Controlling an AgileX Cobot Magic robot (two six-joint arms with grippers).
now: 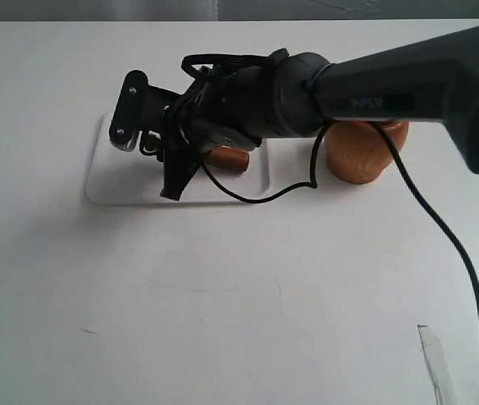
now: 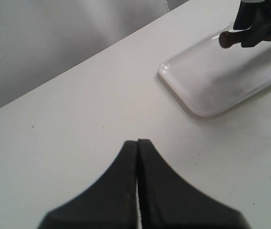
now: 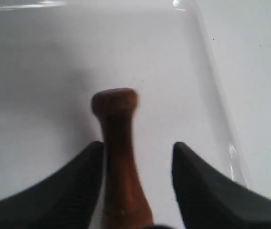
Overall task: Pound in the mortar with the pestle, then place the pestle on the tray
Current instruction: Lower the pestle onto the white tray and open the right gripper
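Observation:
The white tray (image 1: 121, 181) lies at the back left of the table. Just above it is the reddish-brown pestle (image 1: 227, 159), thick end toward the mortar (image 1: 366, 152), which stands just right of the tray. My right gripper (image 1: 176, 173) reaches across over the tray. In the right wrist view the right gripper (image 3: 138, 150) is open, and the pestle (image 3: 119, 143) handle is above the tray (image 3: 54, 57) between the fingers, nearer one of them. My left gripper (image 2: 138, 141) is shut and empty above bare table, short of the tray (image 2: 212, 81) corner; the pestle knob (image 2: 226, 39) shows there.
A black cable (image 1: 442, 228) hangs from the right arm and trails over the table's right side. A strip of clear tape (image 1: 433, 359) lies near the front right. The left arm does not show in the exterior view.

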